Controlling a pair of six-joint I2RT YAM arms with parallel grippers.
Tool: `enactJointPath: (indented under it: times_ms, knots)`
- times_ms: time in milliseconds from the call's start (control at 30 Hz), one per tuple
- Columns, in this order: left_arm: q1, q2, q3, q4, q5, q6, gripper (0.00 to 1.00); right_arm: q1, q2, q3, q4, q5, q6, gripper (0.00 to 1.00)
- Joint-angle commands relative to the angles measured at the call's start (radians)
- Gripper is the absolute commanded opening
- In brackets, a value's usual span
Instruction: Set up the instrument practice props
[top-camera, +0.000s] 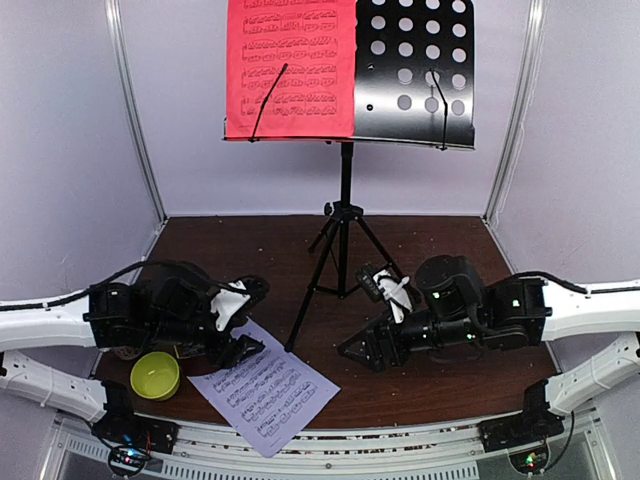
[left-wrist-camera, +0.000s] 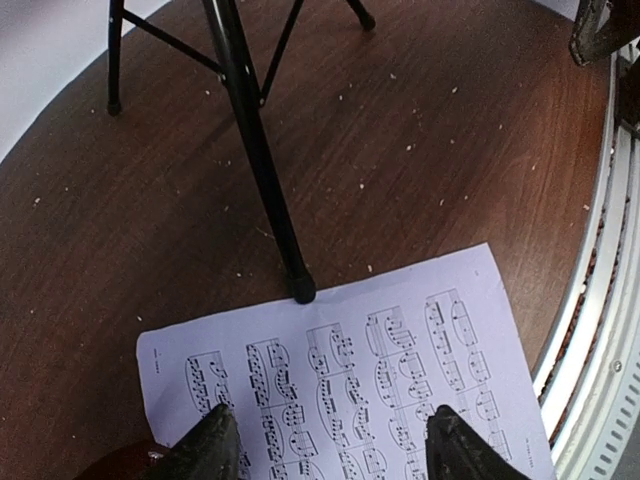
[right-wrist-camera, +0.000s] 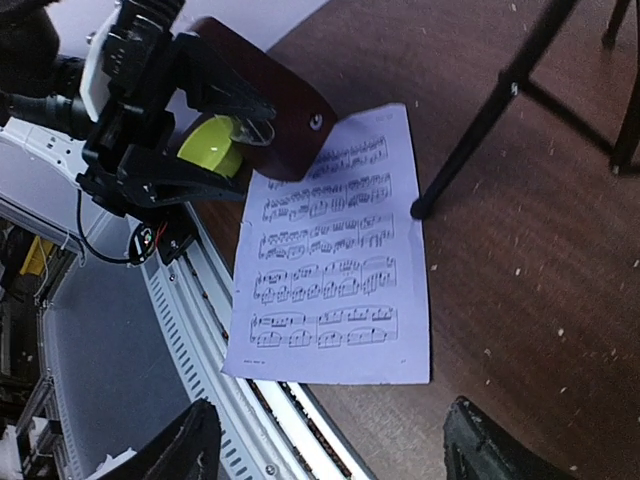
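Note:
The black music stand (top-camera: 345, 215) stands mid-table with the red music sheet (top-camera: 290, 65) on the left half of its perforated desk (top-camera: 415, 80). The white music sheet (top-camera: 265, 390) lies flat at the table's near edge, touching one stand foot (left-wrist-camera: 300, 290). My left gripper (left-wrist-camera: 330, 415) hovers open over the white sheet (left-wrist-camera: 350, 340), one fingertip on each side of the staves. My right gripper (right-wrist-camera: 330, 410) is open above the sheet's (right-wrist-camera: 340, 250) corner edge and the rail. The dark-red metronome (right-wrist-camera: 270, 110) sits close beside the left gripper's fingers (right-wrist-camera: 215, 85), not gripped.
A lime-green bowl (top-camera: 155, 375) sits at the near left, next to the metronome (left-wrist-camera: 115, 462). The tripod legs (top-camera: 320, 270) spread between the two arms. A slotted metal rail (right-wrist-camera: 200, 300) runs along the table's near edge. White walls enclose the back.

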Motion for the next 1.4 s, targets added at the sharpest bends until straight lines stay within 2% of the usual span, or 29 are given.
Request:
enactJointPath:
  times_ms: [0, 167, 433, 967, 1367]
  knots:
    - [-0.006, 0.025, -0.049, 0.099, -0.012, -0.073, 0.65, 0.004, 0.064, -0.08, 0.129, -0.1, 0.235, 0.77]
    - [-0.011, 0.066, -0.097, 0.095, -0.004, -0.117, 0.57, -0.005, 0.178, -0.103, 0.181, -0.172, 0.334, 0.77]
    - [-0.024, 0.161, -0.127, 0.13, -0.021, -0.16, 0.52, -0.047, 0.339, -0.175, 0.34, -0.285, 0.533, 0.72]
    - [-0.023, 0.297, -0.154, 0.233, -0.013, -0.188, 0.48, -0.08, 0.513, -0.208, 0.521, -0.227, 0.771, 0.64]
    - [-0.023, 0.37, -0.179, 0.325, 0.017, -0.201, 0.46, -0.073, 0.632, -0.154, 0.717, -0.258, 0.855, 0.53]
